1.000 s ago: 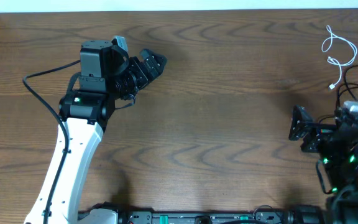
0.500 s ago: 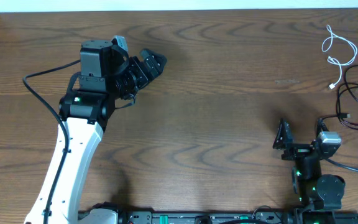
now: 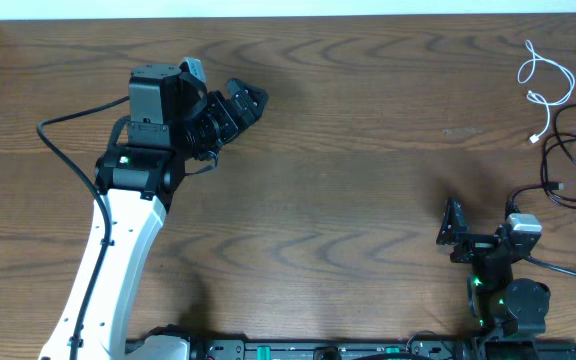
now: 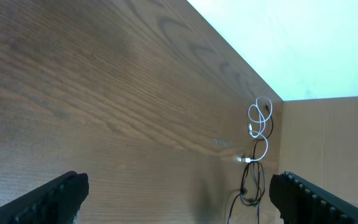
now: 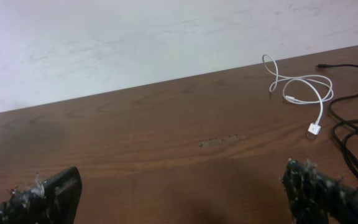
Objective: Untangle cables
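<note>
A wide brown wood-grain surface fills the overhead view, with a pale wall along its far edge. My left arm, white with black joints, reaches across the left half of it. My left gripper hangs above bare wood, its fingers spread wide and holding nothing. My right gripper sits low near the front right, close to its base. Its fingers are also spread wide with nothing between them.

The cables lie in the far right corner, well apart from my left gripper. The white cable rests in loose loops, one small plug end pointing toward me. The black cable curls just beside it, nearer to me. From here the two seem to meet at the white plug, though I cannot tell whether they cross.
</note>
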Robot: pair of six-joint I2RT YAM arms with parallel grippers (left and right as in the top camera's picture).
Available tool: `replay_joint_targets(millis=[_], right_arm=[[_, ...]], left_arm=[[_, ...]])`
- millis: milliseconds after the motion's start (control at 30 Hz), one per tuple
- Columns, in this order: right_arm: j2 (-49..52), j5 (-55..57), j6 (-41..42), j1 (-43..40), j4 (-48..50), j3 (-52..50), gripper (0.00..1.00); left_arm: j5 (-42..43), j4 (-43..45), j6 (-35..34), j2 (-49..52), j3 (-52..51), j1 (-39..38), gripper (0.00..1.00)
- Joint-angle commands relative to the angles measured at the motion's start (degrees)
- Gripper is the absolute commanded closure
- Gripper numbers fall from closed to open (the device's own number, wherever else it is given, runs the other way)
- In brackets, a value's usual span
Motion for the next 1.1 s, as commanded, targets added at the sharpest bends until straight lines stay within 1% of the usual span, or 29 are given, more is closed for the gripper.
replay_joint_targets(millis=[0,200,233,267,300,333,367,400,467,500,533,567,600,633,700,733,800,833,900,967,1067], right_arm=[[-0.31,-0.35,-0.42,0.37,-0.17,-0.13,0.01],[-0.31,-0.35,-0.42,0.37,-0.2,-0.13,0.01],[-0.31,-0.35,-0.42,0.37,-0.17,-0.13,0.01],[-0.31,-0.35,-0.42,0.37,-0.17,-0.13,0.01],[-0.31,-0.35,-0.42,0.37,-0.17,-0.13,0.01],[-0.31,-0.35,-0.42,0.37,-0.2,-0.13,0.01],[-0.31,-0.35,-0.42,0.37,-0.2,-0.13,0.01],[-0.31,-0.35,-0.42,0.37,-0.2,-0.13,0.01],[-0.31,-0.35,-0.42,0.37,-0.17,-0.13,0.01],[-0.31,-0.35,-0.42,0.37,-0.2,-0.13,0.01],[-0.31,-0.35,-0.42,0.37,-0.2,-0.13,0.01],[-0.31,-0.35,-0.42,0.37,-0.2,-0.13,0.01],[-0.31,-0.35,-0.42,0.37,-0.2,-0.13,0.01],[-0.31,-0.35,-0.42,0.37,-0.17,-0.13,0.01],[-0.31,-0.35,-0.42,0.37,-0.2,-0.13,0.01],[-0.31,-0.35,-0.42,0.37,-0.17,-0.13,0.01],[-0.31,-0.35,-0.42,0.37,-0.2,-0.13,0.01],[-0.31,-0.35,-0.42,0.37,-0.2,-0.13,0.01],[-0.31,-0.35,-0.42,0.37,-0.2,-0.13,0.01],[-0.31,-0.35,-0.42,0.37,-0.2,-0.13,0.01],[-0.31,-0.35,-0.42,0.37,-0.2,-0.13,0.01]], left_arm=[[-0.11,-0.09,-0.24,0.07,0.79,0.13,0.02],[-0.11,-0.09,-0.24,0.07,0.79,0.13,0.02],[-0.35,-0.2,0.94,0.07,0.76,0.15,0.02],[-1.73,-0.72,5.35,0.04,0.79,0.37,0.02],[-1.88,-1.68,7.34,0.04,0.76,0.46,0.02],[-2.03,-2.25,7.43,0.04,0.76,0.46,0.02],[-5.73,-2.91,10.14,0.04,0.76,0.7,0.02],[-7.34,-3.08,11.5,0.04,0.76,0.68,0.02],[-12.79,-3.67,17.68,-0.66,-0.07,0.52,0.02],[-15.32,-3.8,22.08,-1.55,-0.83,0.52,0.02],[-19.43,-3.67,28.46,-4.04,-3.04,0.52,0.02],[-24.7,-3.23,31.71,-7.23,-6.03,0.52,0.02],[-27.5,-1.95,32.48,-9.79,-8.37,0.52,0.02],[-30.36,1.14,33.29,-13.81,-12.37,0.59,0.02],[-31.19,11.17,35.39,-24.57,-23.34,1.9,0.02],[-31.19,18.12,35.36,-33.2,-31.85,2.99,0.02],[-31.19,29.11,36.24,-41.38,-42.69,3.04,0.02],[-31.17,32.89,37.0,-45.44,-47.47,3.04,0.02],[-31.19,37.09,38.47,-53.81,-55.93,3.04,0.02],[-31.19,38.32,41.03,-60.78,-61.94,3.04,0.02],[-31.21,38.1,45.46,-67.36,-66.77,3.04,0.02]])
